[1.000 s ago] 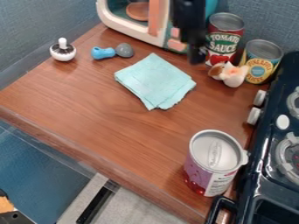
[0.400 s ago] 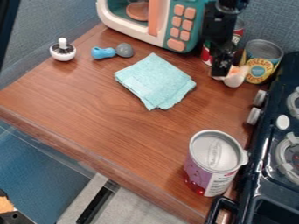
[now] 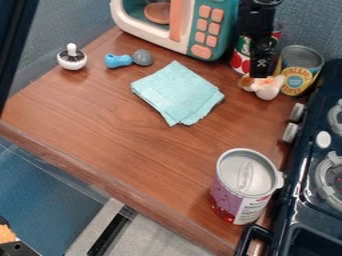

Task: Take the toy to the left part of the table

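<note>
L to R on the desk [image 3: 107,120]: b/w knobbed thing [image 3: 72,57], blue/gray toy [image 3: 128,59], toy microwave [image 3: 176,22] at back, cloth [image 3: 178,94], lidded tin [image 3: 244,186] nr front, black hand [image 3: 260,74] by the brown/white toy [image 3: 264,86], can't tell if released or clenched. Said toy's desk R side, nr pineapple can [image 3: 299,71]; stove [image 3: 304,175] far R.

Observed: blue-grey wall [image 3: 307,25] behind wood-look counter [image 3: 120,125]. Toy microwave [image 3: 155,38] at back. Dark stove [image 3: 302,172] along right side, pale knobs [image 3: 290,132] counterward.
</note>
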Robot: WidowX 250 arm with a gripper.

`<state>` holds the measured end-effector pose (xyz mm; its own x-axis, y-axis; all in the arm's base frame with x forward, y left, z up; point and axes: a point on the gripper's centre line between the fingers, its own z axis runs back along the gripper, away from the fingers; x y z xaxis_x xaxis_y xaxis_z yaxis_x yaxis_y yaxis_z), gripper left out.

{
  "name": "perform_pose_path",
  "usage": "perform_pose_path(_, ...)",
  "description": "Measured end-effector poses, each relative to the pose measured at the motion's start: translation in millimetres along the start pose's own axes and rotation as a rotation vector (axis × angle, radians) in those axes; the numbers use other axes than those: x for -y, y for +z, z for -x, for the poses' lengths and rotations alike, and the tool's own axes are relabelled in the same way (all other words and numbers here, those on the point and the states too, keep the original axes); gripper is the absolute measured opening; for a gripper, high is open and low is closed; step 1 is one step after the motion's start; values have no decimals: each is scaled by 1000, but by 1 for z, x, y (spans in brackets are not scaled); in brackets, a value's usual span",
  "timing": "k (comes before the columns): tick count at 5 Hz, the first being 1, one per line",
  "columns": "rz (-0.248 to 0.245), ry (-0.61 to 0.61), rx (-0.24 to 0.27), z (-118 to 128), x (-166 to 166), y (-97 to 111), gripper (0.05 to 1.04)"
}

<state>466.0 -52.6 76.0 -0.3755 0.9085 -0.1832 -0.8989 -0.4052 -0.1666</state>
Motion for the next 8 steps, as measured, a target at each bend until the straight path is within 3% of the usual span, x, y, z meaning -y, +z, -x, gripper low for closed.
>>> perform_pose_path(2, -24, -51, 34, 11, -3, -13, 997)
perform_pose_path(4, -9, -49, 49, 2, -17, -15, 1001)
perform_pose_path(5, -32, -45, 90, -10, -31, -23, 1001)
perform_pose_path(8, -12, -27, 84, -16, -42, -20, 956)
